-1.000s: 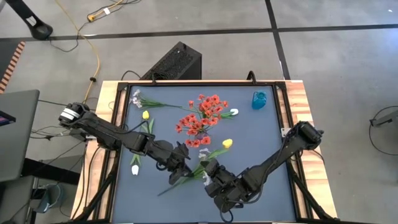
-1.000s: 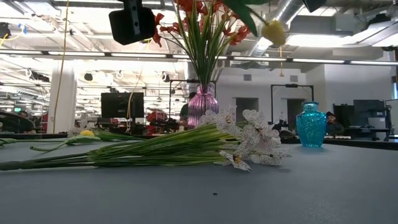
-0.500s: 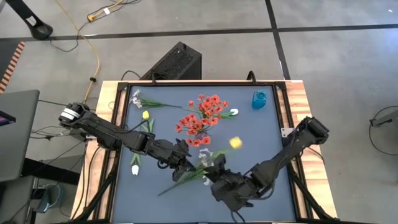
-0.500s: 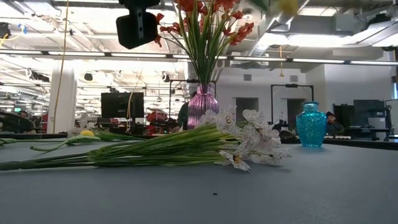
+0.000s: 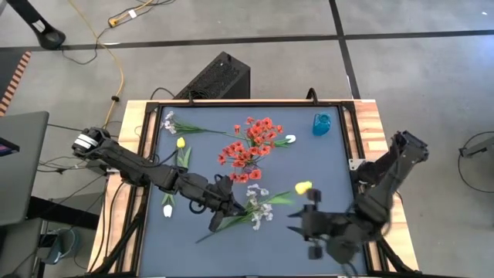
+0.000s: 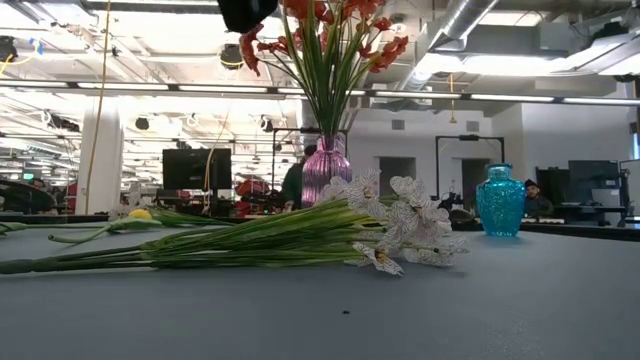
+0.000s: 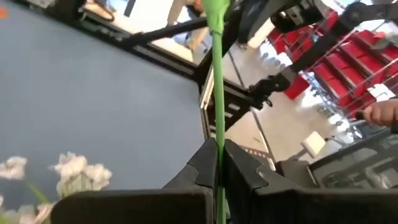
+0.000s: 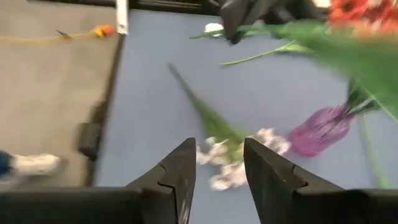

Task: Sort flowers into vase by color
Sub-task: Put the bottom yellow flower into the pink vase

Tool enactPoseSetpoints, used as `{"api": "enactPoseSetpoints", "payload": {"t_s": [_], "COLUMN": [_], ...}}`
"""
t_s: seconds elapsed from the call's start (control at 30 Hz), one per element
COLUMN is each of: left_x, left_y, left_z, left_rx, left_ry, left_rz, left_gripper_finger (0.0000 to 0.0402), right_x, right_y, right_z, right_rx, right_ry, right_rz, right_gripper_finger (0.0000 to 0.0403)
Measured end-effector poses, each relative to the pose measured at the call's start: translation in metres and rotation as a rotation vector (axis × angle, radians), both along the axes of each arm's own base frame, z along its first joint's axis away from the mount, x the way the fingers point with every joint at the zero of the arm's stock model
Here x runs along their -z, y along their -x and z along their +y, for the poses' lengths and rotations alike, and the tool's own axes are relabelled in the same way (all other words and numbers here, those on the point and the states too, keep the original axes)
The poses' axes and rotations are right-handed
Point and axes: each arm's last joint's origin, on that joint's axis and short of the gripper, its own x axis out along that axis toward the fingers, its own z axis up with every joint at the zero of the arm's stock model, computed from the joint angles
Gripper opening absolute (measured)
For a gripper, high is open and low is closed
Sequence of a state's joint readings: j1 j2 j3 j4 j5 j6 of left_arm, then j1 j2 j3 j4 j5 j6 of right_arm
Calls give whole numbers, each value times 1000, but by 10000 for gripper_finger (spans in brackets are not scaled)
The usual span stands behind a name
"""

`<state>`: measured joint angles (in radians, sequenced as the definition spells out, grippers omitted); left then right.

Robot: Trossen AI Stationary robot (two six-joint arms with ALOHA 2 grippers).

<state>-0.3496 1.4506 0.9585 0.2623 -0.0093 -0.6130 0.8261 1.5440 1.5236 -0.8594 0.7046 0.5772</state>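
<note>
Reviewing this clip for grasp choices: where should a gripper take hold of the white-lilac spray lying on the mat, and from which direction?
Probably the bare green stem, not the blossoms. The white-lilac spray lies flat on the mat, its stem running toward the near-left corner, so come straight down with the jaws across it. The left gripper, shut on the yellow tulip, sits near the blossom end; the open right gripper is free.

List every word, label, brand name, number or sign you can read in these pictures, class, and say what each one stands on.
None can be read.
The purple vase, the blue vase and the flowers carry no lettering.
The dark screen in the room behind the table shows no text.
The black box on the floor beyond the table has no visible label.
</note>
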Motion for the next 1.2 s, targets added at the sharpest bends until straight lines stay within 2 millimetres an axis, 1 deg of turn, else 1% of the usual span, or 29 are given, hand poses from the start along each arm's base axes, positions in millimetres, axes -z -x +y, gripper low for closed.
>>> {"api": "enactPoseSetpoints", "payload": {"t_s": [0.1, 0.17, 0.27, 0.33, 0.47, 0.53, 0.6, 0.73, 0.9, 1.0, 1.2], "left_x": [1, -1, -10, -19, -31, -32, -31, -31, -31, -31, -31], "left_y": [0, -1, -3, -3, -2, -2, -2, -3, -2, -2, -2], "left_z": [2, 2, 1, 1, 0, 0, 0, 0, 0, 0, 0], "left_rx": [-40, -62, -46, -26, 5, 11, 12, 13, 14, 17, 16], "left_ry": [-10, -15, -32, -46, -97, -120, -136, -141, -143, -143, -143], "left_rz": [2, -14, -126, -226, -374, -399, -395, -389, -397, -396, -397], "left_gripper_finger": [0, 0, 0, 0, 0, 0, 0, 0, 0, 0, 0], "right_x": [-3, -2, 7, 10, 10, 6, 1, -11, -18, -19, -24], "right_y": [20, 28, 27, 19, -7, -22, -36, -60, -66, -69, -80], "right_z": [8, 13, 15, 12, 2, -4, -12, -32, -50, -54, -68], "right_rx": [46, 86, 182, 241, 292, 251, 176, 36, 3, -17, -72], "right_ry": [-102, -121, -95, -93, -159, -204, -249, -276, -233, -206, -259], "right_rz": [-56, -102, -213, -282, -368, -379, -385, -436, -445, -451, -491], "right_gripper_finger": [151, 146, 140, 139, 141, 144, 149, 163, 180, 186, 187]}}
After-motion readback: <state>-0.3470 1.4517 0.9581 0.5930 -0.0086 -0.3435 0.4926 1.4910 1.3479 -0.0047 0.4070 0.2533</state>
